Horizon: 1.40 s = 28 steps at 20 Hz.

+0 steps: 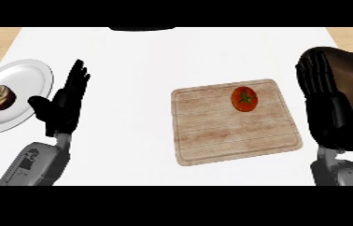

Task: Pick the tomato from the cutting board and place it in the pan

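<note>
Head view, tomato (244, 99) on cutting board (221, 136), right hand (325, 103) beside board

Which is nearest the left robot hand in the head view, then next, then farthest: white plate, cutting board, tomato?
1. White plate, just left of the left robot hand.
2. Cutting board, to its right.
3. Tomato, on the board's far right.

tomato (244, 99) on cutting board (221, 136), plate (31, 78) well apart at left
</note>
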Each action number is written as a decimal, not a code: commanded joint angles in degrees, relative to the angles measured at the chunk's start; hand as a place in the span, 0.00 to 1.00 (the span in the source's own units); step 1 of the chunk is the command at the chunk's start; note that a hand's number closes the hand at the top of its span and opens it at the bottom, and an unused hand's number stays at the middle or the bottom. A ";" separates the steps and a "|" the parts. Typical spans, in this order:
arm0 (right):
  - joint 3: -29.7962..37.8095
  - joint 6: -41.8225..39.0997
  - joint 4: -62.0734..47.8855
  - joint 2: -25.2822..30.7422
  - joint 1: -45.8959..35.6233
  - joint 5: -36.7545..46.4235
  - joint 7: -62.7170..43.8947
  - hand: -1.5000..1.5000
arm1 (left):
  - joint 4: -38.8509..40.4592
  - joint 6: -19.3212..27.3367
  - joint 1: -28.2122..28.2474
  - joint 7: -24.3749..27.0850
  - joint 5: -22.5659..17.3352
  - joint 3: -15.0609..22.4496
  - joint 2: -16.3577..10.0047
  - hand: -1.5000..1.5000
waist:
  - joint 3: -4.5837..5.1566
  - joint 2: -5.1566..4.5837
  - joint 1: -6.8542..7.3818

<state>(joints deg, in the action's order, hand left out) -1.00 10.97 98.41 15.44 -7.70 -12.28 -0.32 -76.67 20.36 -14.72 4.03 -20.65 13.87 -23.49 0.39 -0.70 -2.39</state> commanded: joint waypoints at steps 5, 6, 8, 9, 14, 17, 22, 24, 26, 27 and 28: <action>3.02 -10.55 2.33 5.69 -2.63 -1.50 11.00 1.00 | -4.86 -2.04 3.50 7.85 3.65 5.00 5.53 0.50 | -0.45 0.87 2.86; 2.14 -10.40 3.11 5.74 -5.86 -0.11 12.16 1.00 | -4.85 -1.64 -0.18 6.54 4.59 5.82 6.12 0.50 | -0.45 0.80 2.71; 10.01 5.02 -3.44 6.35 2.18 9.80 9.06 1.00 | -6.23 -3.53 3.57 5.39 2.42 7.09 6.76 0.50 | -0.44 0.82 1.76; 7.08 4.73 1.65 4.26 7.17 10.74 11.27 0.00 | -10.65 -4.71 6.19 4.21 1.70 6.67 4.62 0.50 | -0.43 1.16 2.10; 8.48 -4.60 3.78 8.87 18.15 11.35 22.14 0.00 | -8.43 -4.93 10.32 9.23 4.50 7.56 6.81 0.50 | -0.39 0.84 1.81; 8.96 -1.86 6.77 10.28 20.18 16.83 20.19 0.00 | -14.74 -4.31 12.96 7.42 4.86 7.75 5.95 0.50 | -0.38 0.94 2.25; 4.70 -4.14 9.00 14.34 14.14 24.24 5.58 0.00 | -10.32 -5.70 8.97 6.05 5.39 6.68 7.81 0.50 | -0.33 0.67 2.54; 3.47 -6.36 12.10 16.83 12.18 26.10 -1.53 0.00 | -13.44 -3.33 9.39 3.72 7.18 8.27 8.61 0.50 | -0.31 0.76 2.71; 1.65 -9.03 12.84 18.58 10.09 28.03 -6.36 0.00 | -11.91 -6.61 8.98 4.15 5.16 5.64 6.49 0.50 | -0.29 0.67 2.77; 0.26 -9.41 9.12 18.35 5.26 29.50 -8.60 0.00 | -11.87 -6.22 8.14 4.05 6.37 7.03 7.67 0.50 | -0.31 0.56 3.22; -2.38 -10.67 11.43 18.68 5.30 31.23 -13.47 0.00 | -11.73 -7.04 10.34 5.97 6.00 7.03 7.23 0.50 | -0.25 0.58 3.48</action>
<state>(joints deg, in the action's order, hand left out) 1.10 3.48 109.05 32.01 2.23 14.24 -3.33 -88.66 14.69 -5.33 9.03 -14.77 20.75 -16.19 0.08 -0.02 0.48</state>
